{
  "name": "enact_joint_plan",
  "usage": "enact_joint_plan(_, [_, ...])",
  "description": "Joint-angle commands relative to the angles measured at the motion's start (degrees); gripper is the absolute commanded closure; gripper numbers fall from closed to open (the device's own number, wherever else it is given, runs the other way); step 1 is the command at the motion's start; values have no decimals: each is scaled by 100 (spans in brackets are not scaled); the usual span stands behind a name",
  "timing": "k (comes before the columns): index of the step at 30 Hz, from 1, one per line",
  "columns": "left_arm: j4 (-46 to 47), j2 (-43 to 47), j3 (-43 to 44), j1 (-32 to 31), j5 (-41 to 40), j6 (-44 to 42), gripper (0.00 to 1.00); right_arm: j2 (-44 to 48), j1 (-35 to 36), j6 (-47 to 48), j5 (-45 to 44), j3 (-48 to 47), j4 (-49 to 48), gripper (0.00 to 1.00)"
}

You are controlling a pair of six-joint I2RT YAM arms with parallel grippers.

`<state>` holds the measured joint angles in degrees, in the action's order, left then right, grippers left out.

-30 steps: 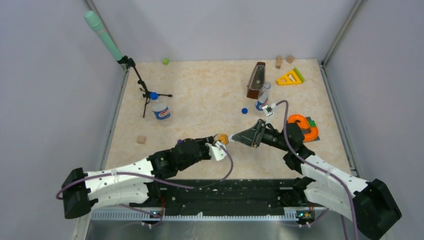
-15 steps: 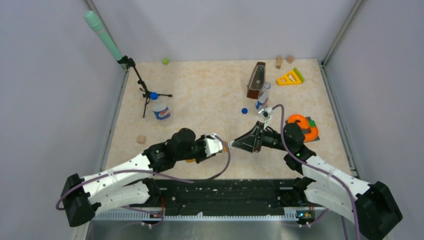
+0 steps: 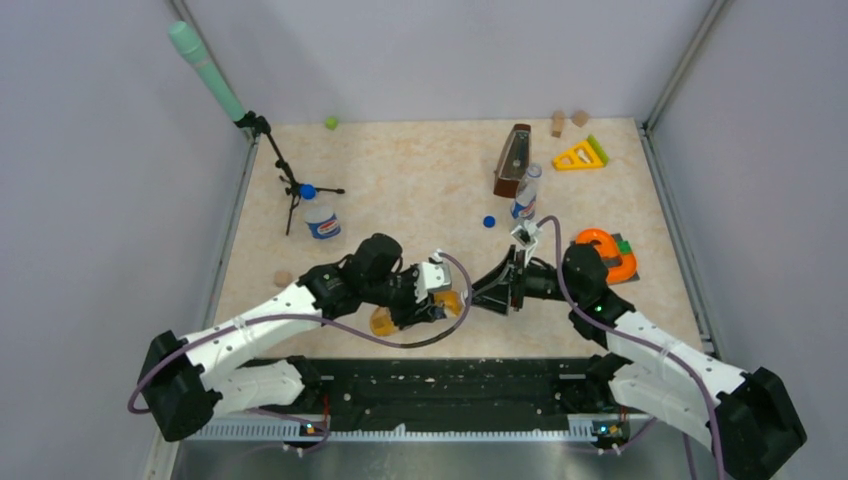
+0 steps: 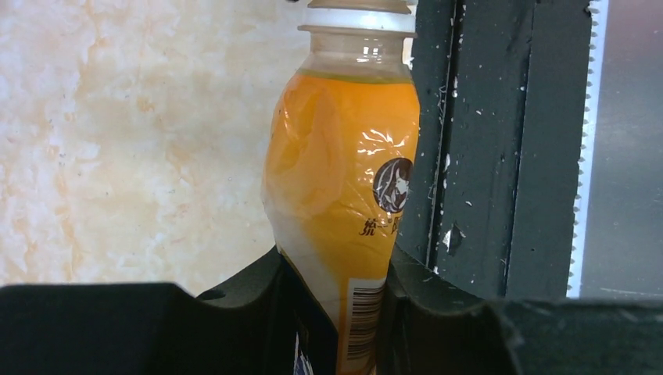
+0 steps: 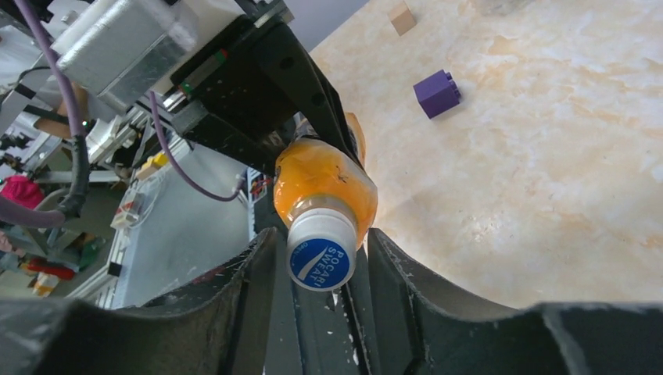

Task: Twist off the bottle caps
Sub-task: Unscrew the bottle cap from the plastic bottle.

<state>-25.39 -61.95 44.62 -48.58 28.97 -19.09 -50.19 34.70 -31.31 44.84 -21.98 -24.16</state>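
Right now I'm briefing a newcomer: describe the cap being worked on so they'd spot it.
Near the middle of the table's front edge, the left gripper holds an orange bottle. Its cap sits between the right gripper's fingers: white-sided with a blue printed top, unlike the loose blue cap farther back.

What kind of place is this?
Likely a robot test cell: grey walls box in a table, the left arm and right arm meet at an orange bottle, with a microphone stand behind.
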Motion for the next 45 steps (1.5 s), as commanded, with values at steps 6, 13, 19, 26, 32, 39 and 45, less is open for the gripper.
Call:
enact_joint_plan(6, [848,257,-148,-37,-1125,-77,100,517,72,-571,-1131,-290,106,44])
enact_joint_plan(13, [1492,825,-663,-344,-2135,-365,100,501,68,-1169,-1760,-545,603,43])
enact_joint_plan(19, [2286,1119,-1061,-1049,-3321,-886,100,58,71,-2055,-1582,-453,-204,43])
enact_joint_plan(26, [2345,976,-1004,-1285,-4003,-1066,100,-295,77,-2288,-1153,-390,-683,43])
enact_joint_plan(32, [2379,984,-995,-1312,-4075,-1105,100,-221,72,-2065,-1348,-408,-323,50])
enact_joint_plan(39, [2354,883,-940,-1325,-4002,-1173,100,-265,72,-1954,-1390,-407,-275,54])
enact_joint_plan(45, [2294,859,-933,-1330,-3917,-1229,100,-310,72,-1954,-1446,-377,-420,72])
